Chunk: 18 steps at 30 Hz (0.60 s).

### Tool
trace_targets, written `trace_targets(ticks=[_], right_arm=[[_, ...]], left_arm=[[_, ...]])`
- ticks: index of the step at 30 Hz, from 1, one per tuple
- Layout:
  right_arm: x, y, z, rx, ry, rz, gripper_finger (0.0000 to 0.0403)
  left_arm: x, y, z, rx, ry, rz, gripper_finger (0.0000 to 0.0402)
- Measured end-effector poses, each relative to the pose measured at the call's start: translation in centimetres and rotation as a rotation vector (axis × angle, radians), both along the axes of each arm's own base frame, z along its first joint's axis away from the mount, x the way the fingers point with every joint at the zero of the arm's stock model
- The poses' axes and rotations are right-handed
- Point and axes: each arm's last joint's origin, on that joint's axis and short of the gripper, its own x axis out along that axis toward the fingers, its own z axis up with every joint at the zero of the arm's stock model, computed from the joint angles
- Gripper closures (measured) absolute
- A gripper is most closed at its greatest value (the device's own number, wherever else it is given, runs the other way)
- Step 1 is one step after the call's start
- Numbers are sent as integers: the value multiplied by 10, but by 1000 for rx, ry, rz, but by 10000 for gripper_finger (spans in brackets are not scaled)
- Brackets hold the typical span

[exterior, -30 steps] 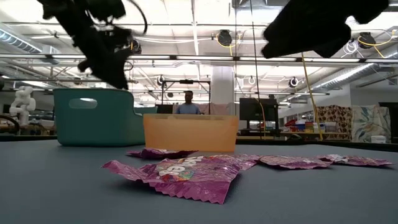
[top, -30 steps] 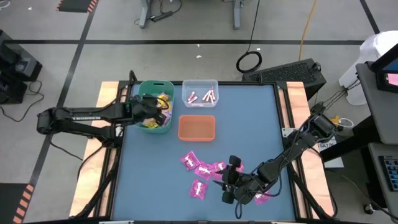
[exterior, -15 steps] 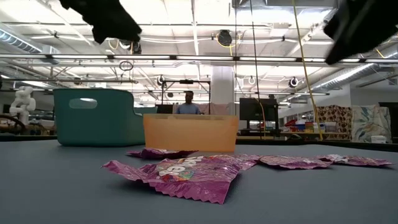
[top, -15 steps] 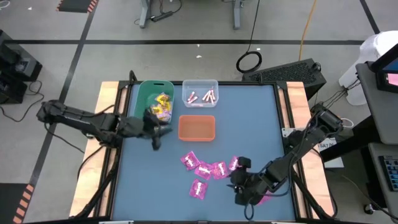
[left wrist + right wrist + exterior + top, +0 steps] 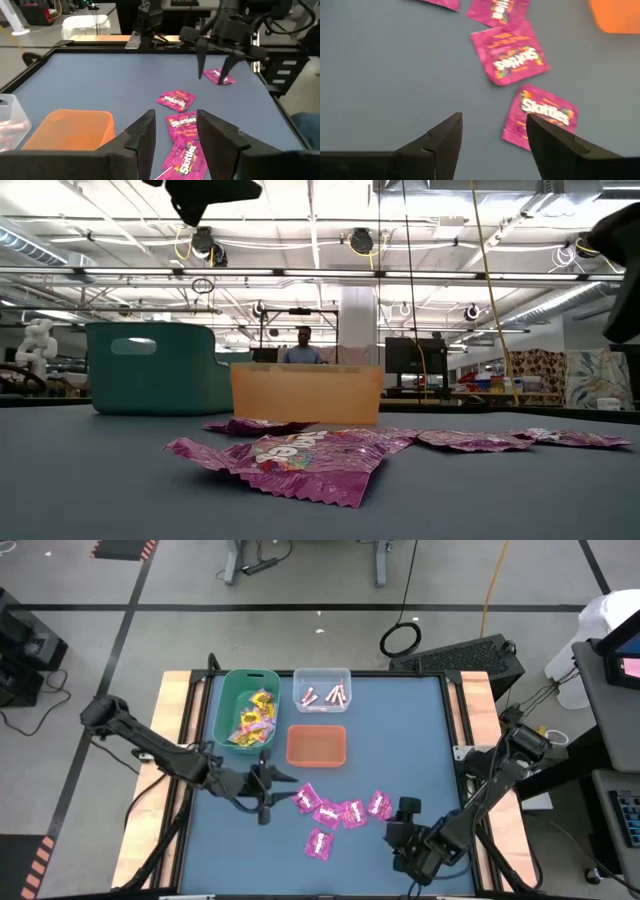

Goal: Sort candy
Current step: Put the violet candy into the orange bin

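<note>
Low view: both empty, parted end effectors cropped at the frame's edge, magenta packets (image 5: 300, 462) partly overlapping.

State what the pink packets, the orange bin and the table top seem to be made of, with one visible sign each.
Pink packets: thin glossy plastic film, probably; crinkled, with sheen.
Orange bin: translucent plastic, it seems; light glows through its walls in the low view.
Table top: smooth matte blue sheet; exact material unclear.

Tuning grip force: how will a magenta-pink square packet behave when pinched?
The crinkled magenta-pink square foil packet probably flexes and looks light. It lies flat on the blue table, so it may slide. Glossy wrap might slip.
</note>
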Motion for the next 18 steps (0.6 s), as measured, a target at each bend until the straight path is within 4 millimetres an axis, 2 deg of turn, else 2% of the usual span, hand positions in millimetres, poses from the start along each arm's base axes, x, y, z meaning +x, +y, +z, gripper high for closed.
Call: trace_targets(ticks=[5, 9, 12, 18], right_arm=[[-6, 3, -21, -94, -90, -86, 191], [-9, 1, -45, -117, -96, -137, 191], [-11, -2, -59, -114, -109, -180, 191], [-17, -12, -73, -45, -167, -276, 192]], left_arm=[[12, -6, -14, 26, 12, -2, 254], [17, -7, -23, 43, 37, 10, 254], [17, -7, -24, 49, 41, 14, 254], [17, -7, -24, 44, 38, 15, 254]])
